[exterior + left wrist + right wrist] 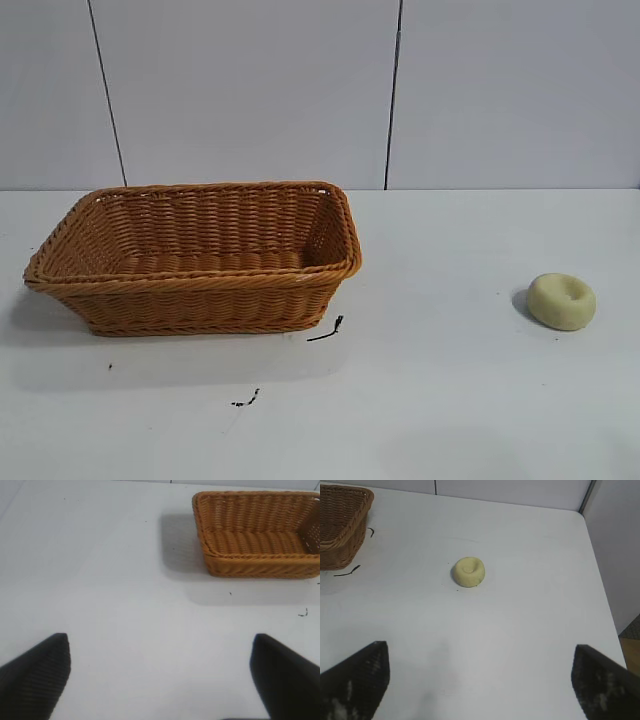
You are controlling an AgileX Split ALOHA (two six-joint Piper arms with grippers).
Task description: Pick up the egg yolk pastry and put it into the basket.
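Observation:
The egg yolk pastry [562,301], a small pale yellow puck with a dimple on top, lies on the white table at the right; the right wrist view also has the pastry [468,571], well ahead of my right gripper [481,652]. That gripper is open, its dark fingers wide apart with only bare table between them. The orange-brown wicker basket [200,283] stands at the left of the table, nothing showing inside. My left gripper [161,645] is open too, over bare table, with the basket [260,562] some way ahead of it. Neither arm appears in the exterior view.
Small black marks [327,331] lie on the table just in front of the basket's right corner, another mark [246,400] nearer the front. A grey panelled wall backs the table. The table's right edge [602,587] runs beside a partition.

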